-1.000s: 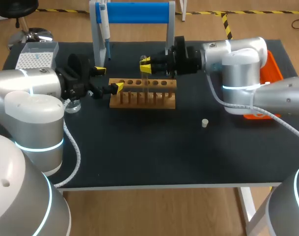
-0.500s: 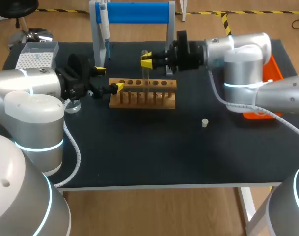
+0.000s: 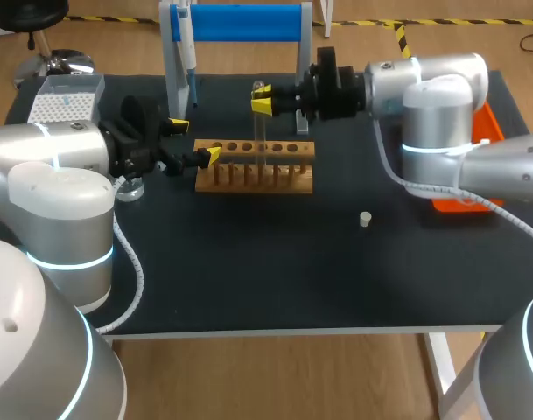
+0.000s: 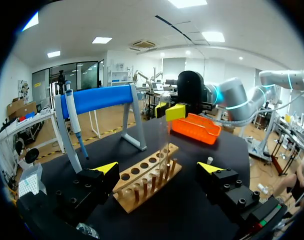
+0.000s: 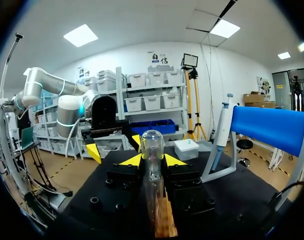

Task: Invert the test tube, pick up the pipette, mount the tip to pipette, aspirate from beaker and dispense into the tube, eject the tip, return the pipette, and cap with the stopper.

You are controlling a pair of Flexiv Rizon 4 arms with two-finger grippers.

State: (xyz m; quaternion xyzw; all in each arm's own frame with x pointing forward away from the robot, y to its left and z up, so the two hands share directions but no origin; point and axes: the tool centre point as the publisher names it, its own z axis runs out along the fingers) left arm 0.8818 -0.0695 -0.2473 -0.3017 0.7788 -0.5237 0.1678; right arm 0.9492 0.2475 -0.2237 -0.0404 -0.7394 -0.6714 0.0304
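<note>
- Two end effectors face each other across the wooden rack (image 3: 255,166).
- Right end effector (image 3: 262,105) is clamped on the test tube (image 3: 260,131), which stands upright with its rounded end up and its lower end over the rack's row of holes.
- Left end effector (image 3: 194,141) has its fingers spread wide with nothing between them, just beside the rack's end.
- Pipette (image 3: 186,52) hangs on the blue stand (image 3: 240,22), behind the left end effector.
- Stopper (image 3: 365,219) lies on the table (image 3: 248,280), well apart from the right end effector.

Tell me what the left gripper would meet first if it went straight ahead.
Probably the test tube held by the right gripper: it stands ahead of the left gripper, in line with the gap between its open fingers. Depth is uncertain.
</note>
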